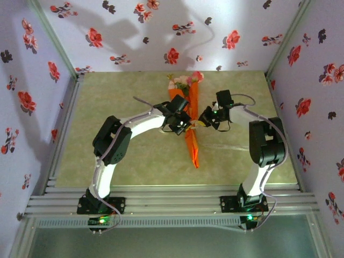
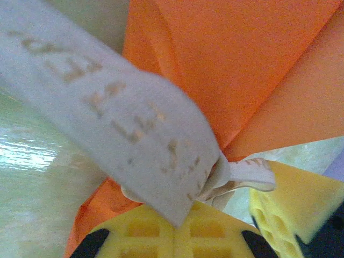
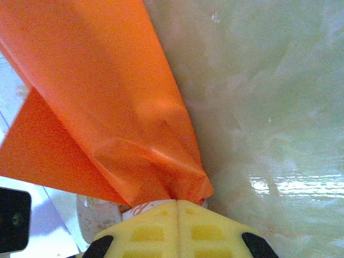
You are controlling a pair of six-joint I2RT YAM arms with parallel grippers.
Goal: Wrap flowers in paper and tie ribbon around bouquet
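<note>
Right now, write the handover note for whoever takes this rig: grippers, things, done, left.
Left gripper: shut on the ribbon.
Right gripper: shut at a bunched fold of the paper; what it pinches is unclear.
Bouquet: lies on the table, flowers at the far end, both grippers at its middle.
Done: flowers wrapped in the paper cone.
Left: a ribbon knot shows beside the cone; whether the tie is finished cannot be told. Check before releasing.

Orange paper [image 3: 107, 97], cream ribbon [image 2: 107, 118] with tan lettering.
</note>
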